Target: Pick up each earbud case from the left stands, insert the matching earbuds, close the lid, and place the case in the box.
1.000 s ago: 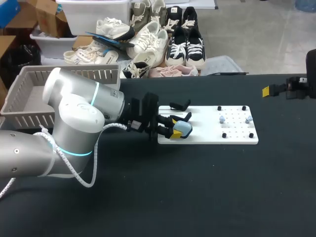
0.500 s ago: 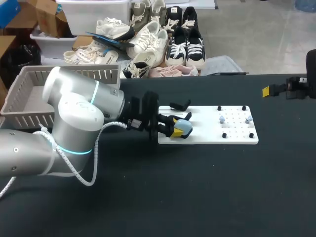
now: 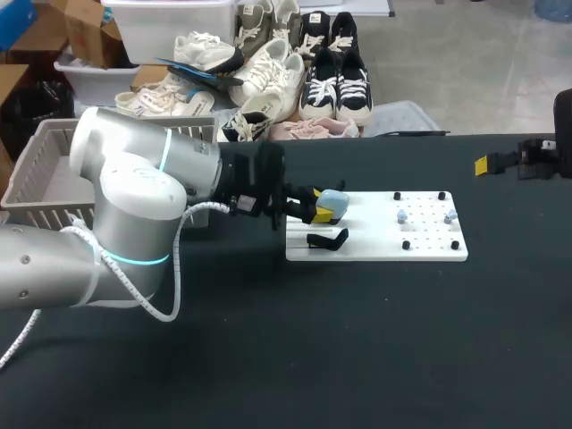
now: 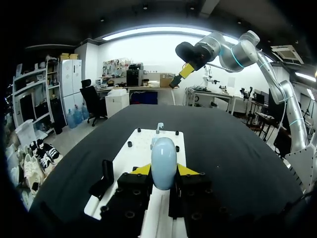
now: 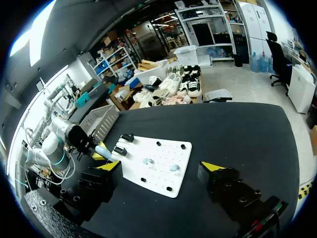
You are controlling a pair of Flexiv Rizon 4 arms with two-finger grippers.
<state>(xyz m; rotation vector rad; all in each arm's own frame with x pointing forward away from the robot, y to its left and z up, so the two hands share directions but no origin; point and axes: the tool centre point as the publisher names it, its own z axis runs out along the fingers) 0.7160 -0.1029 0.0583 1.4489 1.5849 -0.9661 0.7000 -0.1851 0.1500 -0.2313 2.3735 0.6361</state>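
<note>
left arm (image 3: 134, 223) takes up the left side of the head view: chunky rounded silver-grey joints, a thin glowing teal ring (image 3: 134, 262) at each, plus a pale spiral-wrapped cable (image 3: 172, 290) looping off it. the wrist end goes black. left tool (image 4: 164, 171) is blocky matte black with rows of small screw holes and yellow tips. right arm (image 4: 237, 49) is the same silver with teal bands. right tool (image 5: 161, 168) is black too, with yellow wedge tips.

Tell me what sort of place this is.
Probably a robotics lab test bench: a black table, the left gripper holding an earbud case over a white pegged board, and a grey basket.
</note>
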